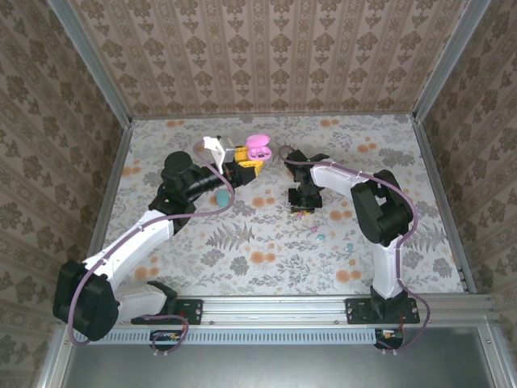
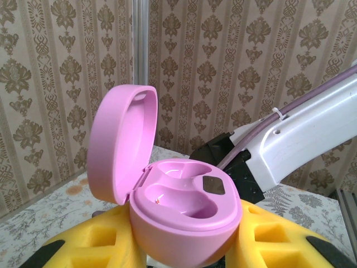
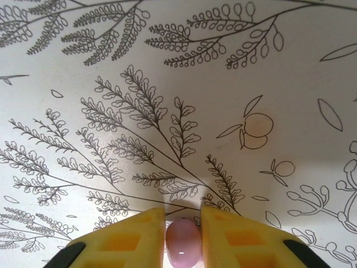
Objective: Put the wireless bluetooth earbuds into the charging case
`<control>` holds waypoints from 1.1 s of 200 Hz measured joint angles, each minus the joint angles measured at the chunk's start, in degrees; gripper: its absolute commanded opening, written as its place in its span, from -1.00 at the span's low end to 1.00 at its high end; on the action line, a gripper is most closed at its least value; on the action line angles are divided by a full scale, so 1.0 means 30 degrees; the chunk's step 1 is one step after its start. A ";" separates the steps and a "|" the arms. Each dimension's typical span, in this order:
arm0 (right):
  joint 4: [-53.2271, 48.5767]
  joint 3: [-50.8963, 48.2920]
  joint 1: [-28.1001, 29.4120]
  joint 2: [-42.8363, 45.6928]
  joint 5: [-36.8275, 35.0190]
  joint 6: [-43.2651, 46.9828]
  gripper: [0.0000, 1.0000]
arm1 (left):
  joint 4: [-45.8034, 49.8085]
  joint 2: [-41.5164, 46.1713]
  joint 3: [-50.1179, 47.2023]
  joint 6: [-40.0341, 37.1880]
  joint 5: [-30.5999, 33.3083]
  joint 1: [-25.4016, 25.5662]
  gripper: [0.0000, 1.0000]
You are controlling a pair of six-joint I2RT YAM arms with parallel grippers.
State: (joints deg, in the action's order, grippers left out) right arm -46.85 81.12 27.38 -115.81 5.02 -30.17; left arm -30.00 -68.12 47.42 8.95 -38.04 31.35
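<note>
Yellow padded fingers (image 3: 139, 243) of the right gripper (image 3: 183, 237) are pinching a tiny glossy pink plastic earbud (image 3: 183, 251) close over the fern-printed tablecloth (image 3: 167, 111), to the near right of the pink egg-shaped plastic charging case (image 2: 187, 215). The left gripper (image 2: 184, 248) is clasping that case from below, its lid standing hinged open. A mint bud (image 1: 321, 237) and a light blue bud (image 1: 349, 244) are lying farther from the case, nearer the arm bases.

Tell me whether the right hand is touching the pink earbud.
Touching. The right wrist view shows the pink earbud pinched between the right hand's yellow fingers, no gap either side.
</note>
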 measured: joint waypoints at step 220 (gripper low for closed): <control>1.3136 -0.4204 -0.2805 0.8138 1.4600 -0.5486 -0.56 | 0.0000 0.0095 -0.0080 0.0000 0.1129 -0.0109 -0.45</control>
State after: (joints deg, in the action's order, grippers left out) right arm -7.44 68.51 18.96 -91.39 48.82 -46.63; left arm -30.00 -67.83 47.18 8.95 -34.65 31.03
